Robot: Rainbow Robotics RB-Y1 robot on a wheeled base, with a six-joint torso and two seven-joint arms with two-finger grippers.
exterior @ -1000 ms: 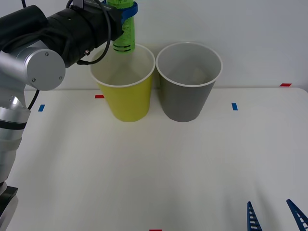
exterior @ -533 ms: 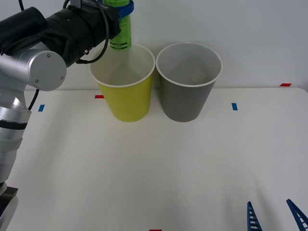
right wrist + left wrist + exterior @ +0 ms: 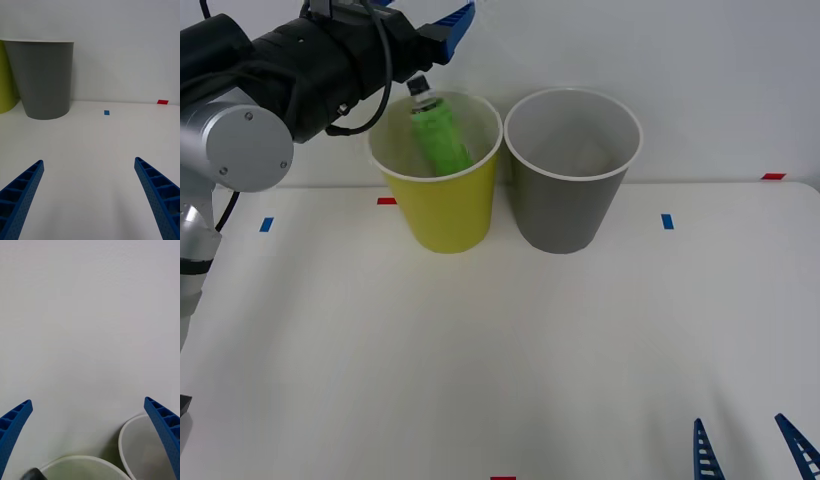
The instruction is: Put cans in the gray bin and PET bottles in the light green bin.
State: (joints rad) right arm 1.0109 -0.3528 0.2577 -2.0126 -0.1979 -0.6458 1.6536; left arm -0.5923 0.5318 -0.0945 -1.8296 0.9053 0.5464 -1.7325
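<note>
Two round tapered bins stand side by side at the far edge of a white table [image 3: 500, 360], against a pale wall; the light green bin [image 3: 442, 205] is on the robot's left and the gray bin [image 3: 568, 195] just beside it on the right, their rims close together. A small PET bottle [image 3: 439, 135] with a bright green label and a black cap is dropping into the light green bin, tilted, its cap leaning toward the left rim and still just above it; nothing grips it. The left gripper [image 3: 415, 12] hovers above and slightly behind the light green bin, its blue ribbed fingers [image 3: 15, 427] spread wide apart and empty; in the left wrist view the white rims of both bins lie below the fingers, with the bottle's dark cap at the picture's lower edge. The right gripper [image 3: 90, 195] rests low over the near side of the table, well apart from the bins, its fingers also spread wide and holding nothing; small blue and red tape marks dot the table.
</note>
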